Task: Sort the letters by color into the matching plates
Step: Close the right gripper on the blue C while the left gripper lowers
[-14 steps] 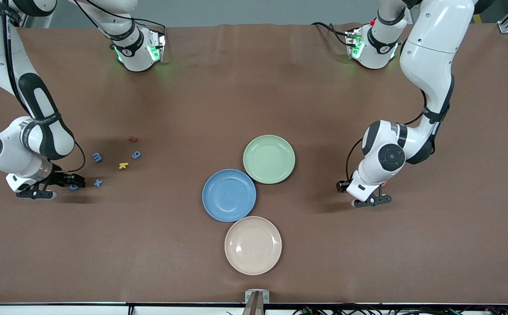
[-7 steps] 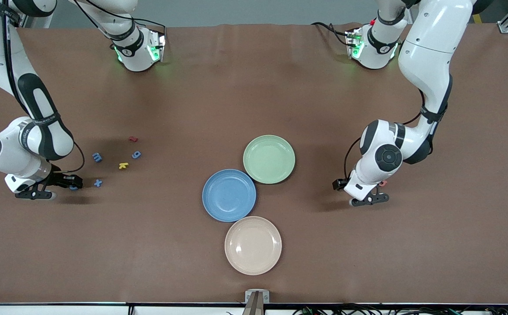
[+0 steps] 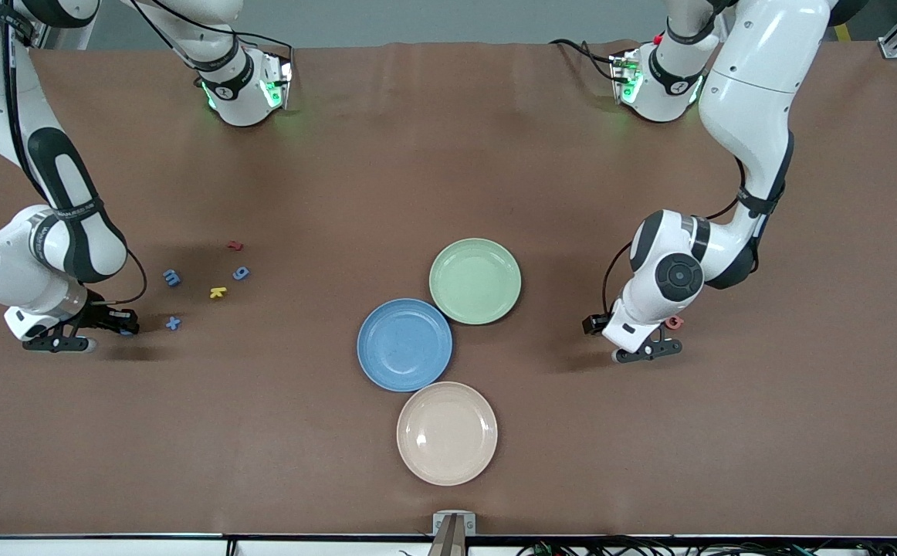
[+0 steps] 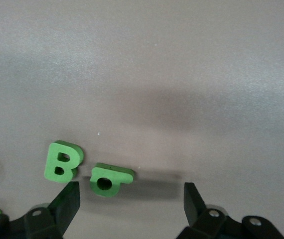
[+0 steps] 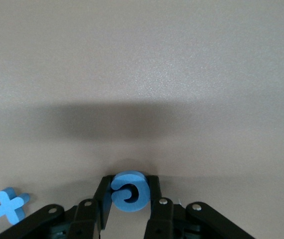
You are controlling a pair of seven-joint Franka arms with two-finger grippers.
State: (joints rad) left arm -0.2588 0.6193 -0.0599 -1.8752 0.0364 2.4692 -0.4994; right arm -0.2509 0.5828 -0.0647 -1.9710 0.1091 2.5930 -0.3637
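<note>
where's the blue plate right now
The blue plate sits mid-table in the front view, touching the green plate farther from the camera and the beige plate nearer it.

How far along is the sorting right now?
Done: nothing; the blue plate and green plate hold no letters. In hand: the right gripper has its fingers shut on a blue letter at the right arm's end of the table. The left gripper is open, low over a green letter beside a green B. Left: every letter.
</note>
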